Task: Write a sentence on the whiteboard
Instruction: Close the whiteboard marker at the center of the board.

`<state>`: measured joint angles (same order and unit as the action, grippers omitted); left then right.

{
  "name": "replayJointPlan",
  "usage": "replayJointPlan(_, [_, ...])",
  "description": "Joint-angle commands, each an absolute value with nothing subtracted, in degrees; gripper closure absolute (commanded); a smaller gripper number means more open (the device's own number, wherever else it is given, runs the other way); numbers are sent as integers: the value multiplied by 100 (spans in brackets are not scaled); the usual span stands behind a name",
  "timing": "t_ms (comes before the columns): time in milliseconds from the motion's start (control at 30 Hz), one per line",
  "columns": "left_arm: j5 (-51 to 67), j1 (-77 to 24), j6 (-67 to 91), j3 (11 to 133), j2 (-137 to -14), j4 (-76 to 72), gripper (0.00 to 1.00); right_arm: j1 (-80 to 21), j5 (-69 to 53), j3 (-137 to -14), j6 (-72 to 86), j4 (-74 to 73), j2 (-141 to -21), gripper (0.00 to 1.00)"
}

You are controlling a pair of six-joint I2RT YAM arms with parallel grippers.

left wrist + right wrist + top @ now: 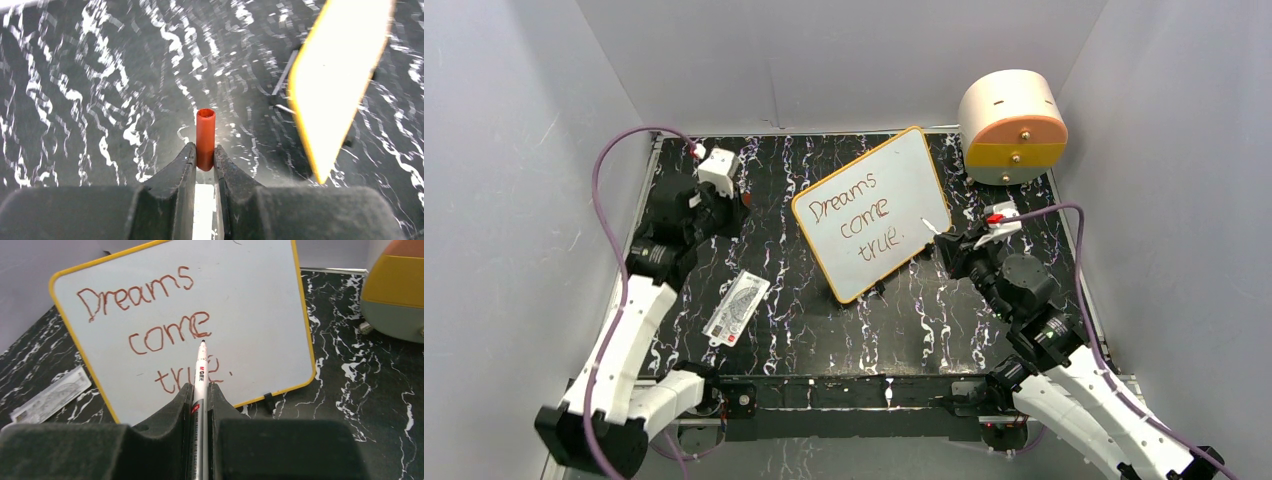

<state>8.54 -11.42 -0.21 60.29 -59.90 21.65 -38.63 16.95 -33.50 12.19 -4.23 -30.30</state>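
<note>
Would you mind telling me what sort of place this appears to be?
Probably a robot lab test cell: plain grey walls enclose a black marbled table, with the left arm and right arm bolted at its edge.

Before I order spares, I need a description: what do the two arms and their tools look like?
The left arm and right arm have white shells with black joints. A purple cable runs along each. The left tool and right tool each end in two matte black, wedge-shaped fingers.
</note>
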Motion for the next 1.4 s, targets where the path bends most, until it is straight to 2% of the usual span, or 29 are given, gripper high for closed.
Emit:
replayJointPlan(0, [1458,-1543,-591,5758,-5110,2030,100,-3841,1098,-3851,1462,-777,-2937,100])
replayJointPlan(233, [2104,-2013,-1063,5089,-4066,1840,100,-3843,304,-3923,1668,-624,-2907,100])
replayJointPlan(500, [2235,-2819,-1892,4995,-4209,1954,100,-3841,-592,-4100,1776,-302,-3135,100])
replayJointPlan(1033, [1304,-4451,-3776,5333,-4955,2359,100,-3841,-1922,-4780,1860,-299,-4087,100])
replayJointPlan(1367, [203,-5262,-4407,5575,-5544,2364,100,-3841,-2847,-4985,1868,-307,-4732,100])
